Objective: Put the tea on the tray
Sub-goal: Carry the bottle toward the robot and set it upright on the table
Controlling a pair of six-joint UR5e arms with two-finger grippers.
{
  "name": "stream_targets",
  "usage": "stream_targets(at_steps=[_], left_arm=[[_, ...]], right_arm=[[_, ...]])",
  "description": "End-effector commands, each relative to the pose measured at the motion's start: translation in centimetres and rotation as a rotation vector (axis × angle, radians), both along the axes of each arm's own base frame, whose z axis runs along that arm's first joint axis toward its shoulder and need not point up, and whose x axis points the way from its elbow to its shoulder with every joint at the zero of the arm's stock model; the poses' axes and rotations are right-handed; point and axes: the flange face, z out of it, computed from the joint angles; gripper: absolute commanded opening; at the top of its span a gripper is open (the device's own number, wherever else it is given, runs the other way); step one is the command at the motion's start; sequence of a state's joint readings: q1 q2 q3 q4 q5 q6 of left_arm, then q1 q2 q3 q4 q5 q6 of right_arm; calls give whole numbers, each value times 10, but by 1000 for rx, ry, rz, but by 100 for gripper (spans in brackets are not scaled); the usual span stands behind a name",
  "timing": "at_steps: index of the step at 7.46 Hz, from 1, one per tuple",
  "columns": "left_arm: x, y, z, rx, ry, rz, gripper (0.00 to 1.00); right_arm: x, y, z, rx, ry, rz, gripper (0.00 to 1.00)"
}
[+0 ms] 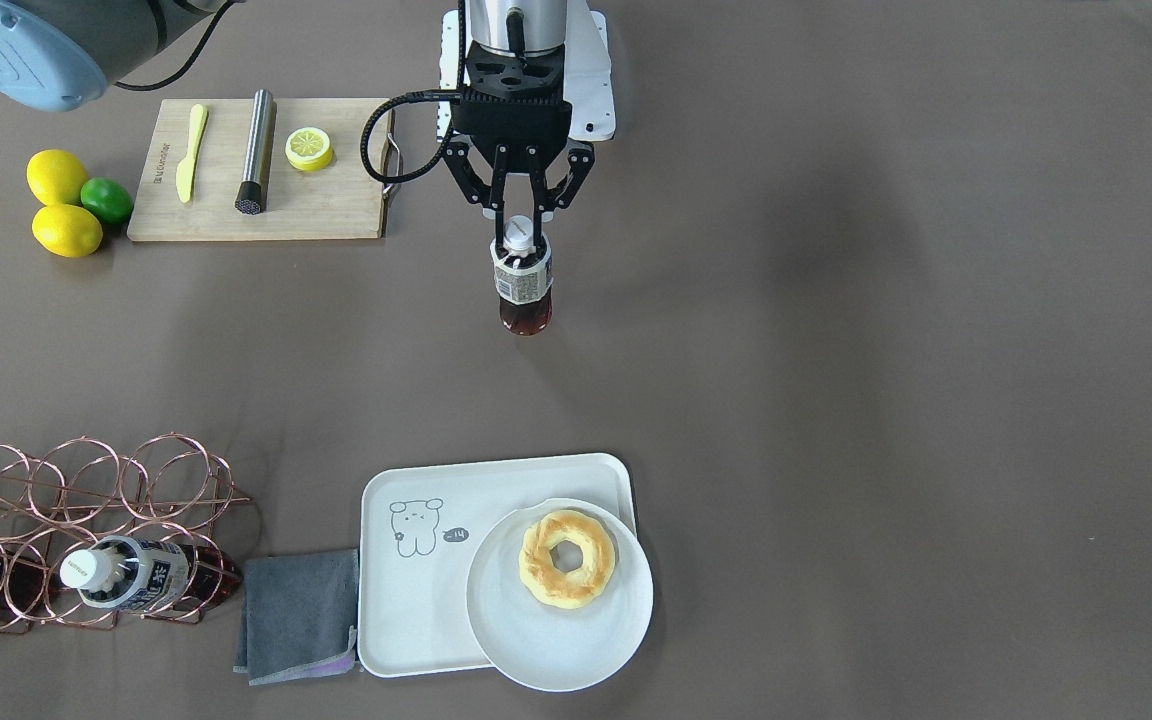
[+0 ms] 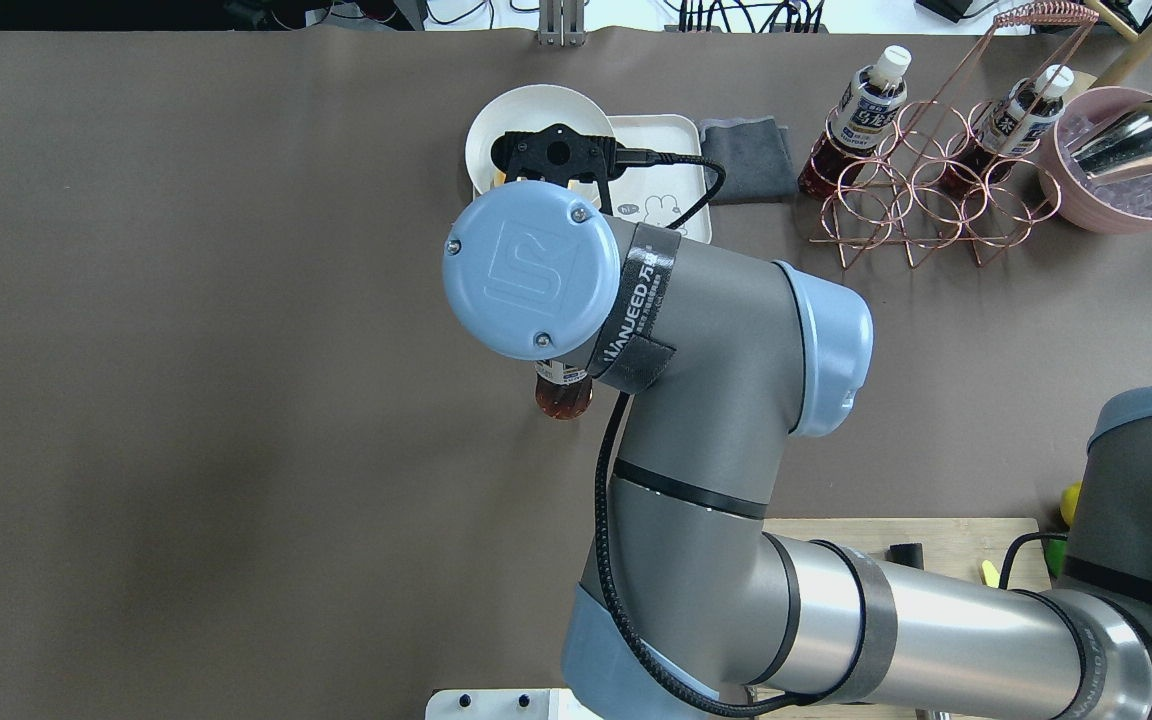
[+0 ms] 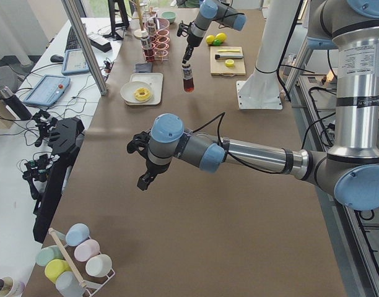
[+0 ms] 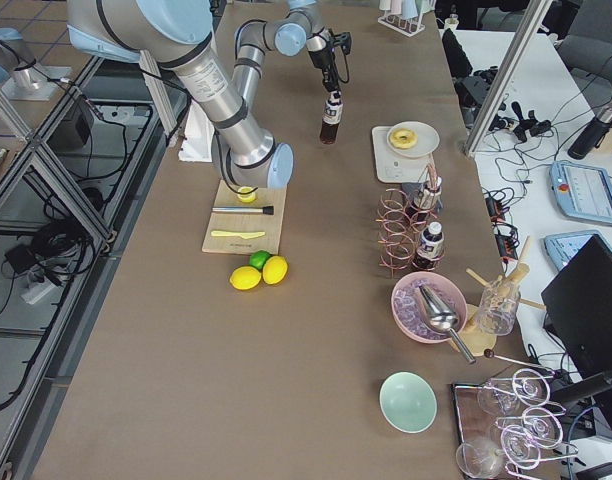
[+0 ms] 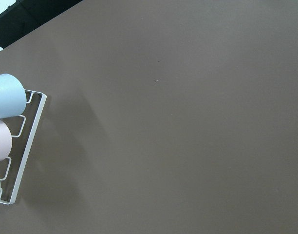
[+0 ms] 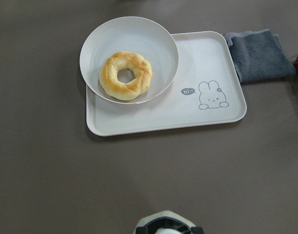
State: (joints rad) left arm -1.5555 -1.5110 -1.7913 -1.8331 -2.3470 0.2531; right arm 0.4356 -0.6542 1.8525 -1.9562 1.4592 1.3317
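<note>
Between the fingers of the right gripper [image 1: 520,228] I am holding the tea [image 1: 524,285]. The jaws are standing nearly closed, pinching the bottle by its white cap [image 1: 519,237], and the bottle is hanging upright directly below the gripper. Its base is clearing the worktop [image 1: 836,400].

Ahead of the gripper, on the side away from the robot's base and well apart from the bottle, the tray [image 1: 414,610] is lying flat, with its grey line drawing facing up on the bare half. A round white plate [image 1: 556,650] is sitting across the tray's other half, overhanging the rim and carrying a doughnut [image 1: 567,558]. A grey cloth [image 1: 298,612] is lying just beside the tray's short end nearest the drawing.

Off to the gripper's right, slightly toward the robot's base, a wooden cutting board [image 1: 336,200] is lying on the worktop.

The left gripper [image 3: 145,178] is hanging over bare worktop, well apart from the tea. It is showing only in the side view, so I cannot tell how its jaws are standing.
</note>
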Motion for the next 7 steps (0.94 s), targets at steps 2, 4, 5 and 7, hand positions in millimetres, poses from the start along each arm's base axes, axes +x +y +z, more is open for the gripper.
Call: stream_targets(at_steps=[2, 4, 5, 7], left_arm=[[0, 0, 0, 0, 0, 0, 98], [0, -1, -3, -15, 9, -20, 98], [0, -2, -3, -14, 9, -20, 98], [1, -2, -3, -15, 9, -19, 98]], right_arm=[[-21, 2, 7, 6, -4, -1, 0], [-25, 0, 10, 9, -9, -1, 0], [-25, -1, 12, 10, -5, 0, 0], [-25, -1, 10, 17, -5, 6, 14]])
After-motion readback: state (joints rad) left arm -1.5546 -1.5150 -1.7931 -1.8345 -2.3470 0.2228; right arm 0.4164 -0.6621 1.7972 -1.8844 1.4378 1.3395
